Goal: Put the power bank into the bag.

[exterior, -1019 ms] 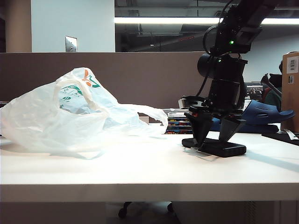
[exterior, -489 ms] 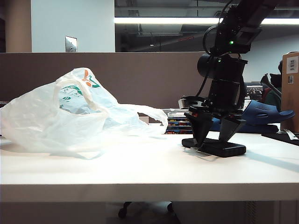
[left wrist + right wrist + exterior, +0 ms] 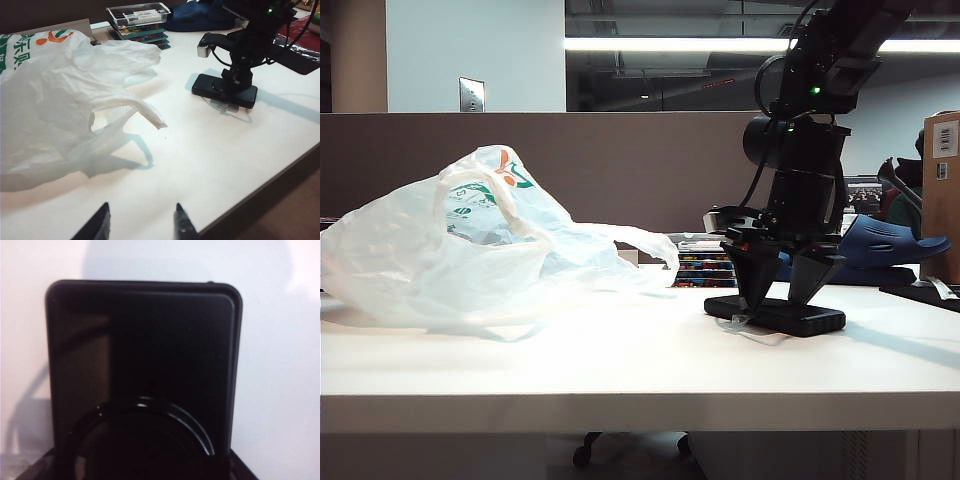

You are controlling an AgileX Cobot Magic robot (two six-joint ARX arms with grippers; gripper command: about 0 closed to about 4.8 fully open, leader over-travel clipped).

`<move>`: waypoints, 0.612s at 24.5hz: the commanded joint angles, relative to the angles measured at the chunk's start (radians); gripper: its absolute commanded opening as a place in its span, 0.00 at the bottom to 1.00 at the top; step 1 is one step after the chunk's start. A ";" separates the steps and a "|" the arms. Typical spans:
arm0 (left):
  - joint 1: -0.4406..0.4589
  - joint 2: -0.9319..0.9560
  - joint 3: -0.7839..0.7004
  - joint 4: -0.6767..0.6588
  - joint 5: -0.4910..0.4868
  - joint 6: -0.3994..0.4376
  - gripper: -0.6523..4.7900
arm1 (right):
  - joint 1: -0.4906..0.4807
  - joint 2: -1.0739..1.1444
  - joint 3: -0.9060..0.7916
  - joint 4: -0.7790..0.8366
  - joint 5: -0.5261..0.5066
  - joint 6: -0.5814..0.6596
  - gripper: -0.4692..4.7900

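Exterior view: my right gripper [image 3: 775,300] straddles the power bank [image 3: 776,316] lying flat on the table [image 3: 640,370], fingers spread along its sides; the bag [image 3: 470,245] lies well apart. Left wrist view: my left gripper [image 3: 140,222] hovers, parted, empty. Right wrist view: the power bank fills the frame.

A white bench [image 3: 620,375] spans the exterior view, its front edge running level across the lower part. Behind it stands a grey-brown partition [image 3: 620,165], filling the middle from 9 to 3 o'clock. Above the partition, at 11 o'clock, is a pale wall [image 3: 470,50] bearing a small metal plate [image 3: 472,94]. A long fluorescent strip light [image 3: 670,44] glows at 12 o'clock under a dark ceiling. At 3 o'clock a cardboard box [image 3: 942,190] shows a barcode label.
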 commanded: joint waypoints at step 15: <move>0.002 0.000 0.006 0.006 0.005 0.001 0.41 | 0.003 0.005 0.017 -0.018 0.018 0.000 0.64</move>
